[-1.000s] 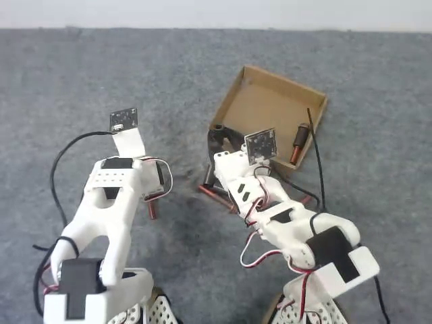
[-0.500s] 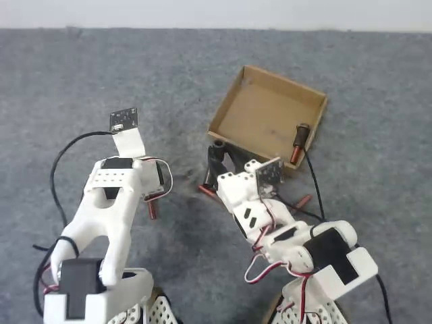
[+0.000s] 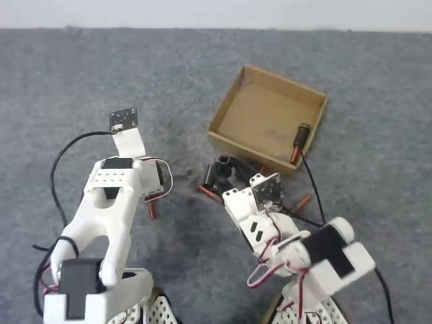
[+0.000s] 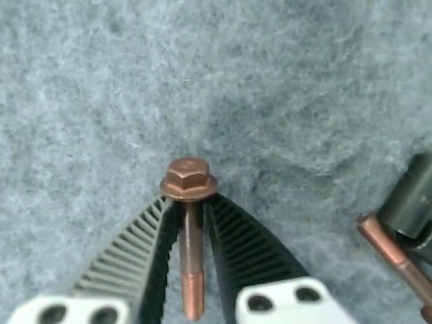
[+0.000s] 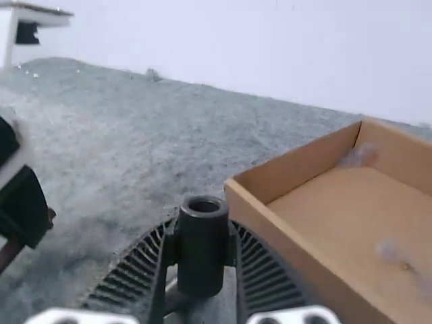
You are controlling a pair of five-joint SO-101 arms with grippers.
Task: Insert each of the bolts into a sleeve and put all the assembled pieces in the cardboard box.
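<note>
My left gripper (image 4: 189, 202) is shut on a copper bolt (image 4: 188, 229), whose hex head pokes out past the fingertips; from above that bolt (image 3: 152, 209) shows just under the left arm. My right gripper (image 5: 202, 229) is shut on a black sleeve (image 5: 201, 239), held upright with its open end up, just in front of the cardboard box (image 3: 223, 111). In the high view the sleeve (image 3: 223, 167) hangs near the box's front wall. Inside the box lies one assembled piece (image 3: 299, 143). A loose bolt (image 3: 209, 192) lies on the carpet under the right gripper.
Another copper bolt (image 3: 302, 201) lies on the carpet to the right of the right arm, below the box's corner. Black cables (image 3: 314, 169) run along the right arm past the box. Grey carpet (image 3: 101, 74) stretches open to the left and back.
The right gripper, with the sleeve in it, has drawn back from the box's front wall toward the arm's base and turned. The left arm has kept still with its bolt.
</note>
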